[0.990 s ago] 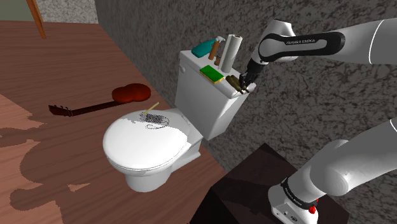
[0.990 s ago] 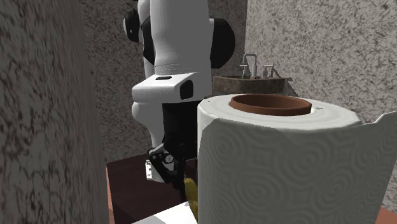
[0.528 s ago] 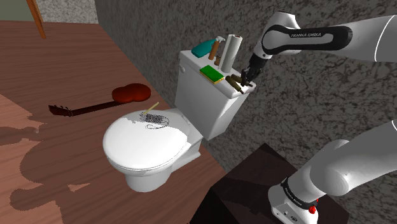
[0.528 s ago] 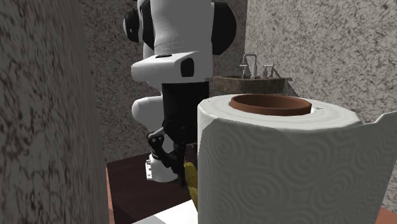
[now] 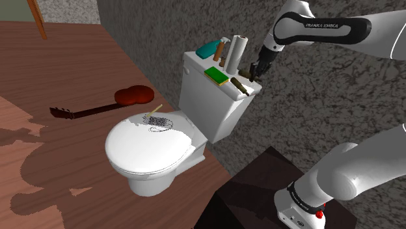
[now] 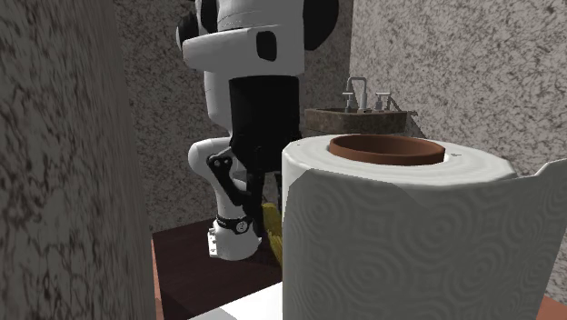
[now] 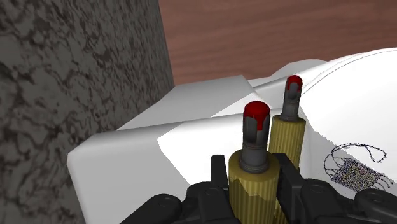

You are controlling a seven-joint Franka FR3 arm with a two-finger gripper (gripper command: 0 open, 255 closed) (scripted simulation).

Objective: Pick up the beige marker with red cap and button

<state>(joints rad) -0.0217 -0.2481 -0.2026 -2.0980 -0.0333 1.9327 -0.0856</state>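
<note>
The gripper (image 5: 255, 70) was seen poised just above one end of the white toilet tank (image 5: 202, 101), on which a paper roll (image 5: 237, 52), a green sponge (image 5: 218, 75) and a dark stick (image 5: 239, 86) were set.

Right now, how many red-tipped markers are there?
2. One marker is clasped in the gripper above the toilet tank; the second marker lies on the tank's lid. Others could hide behind the paper roll.

Marker (image 7: 255, 143) — dull beige-yellow ribbed barrel, grey neck, red cap at the far tip, clasped at the barrel between the two black fingers (image 7: 221, 177) of the hand (image 7: 253, 179), lying across them, roughly level — hanging above the end of the white toilet tank (image 5: 207, 97)
</note>
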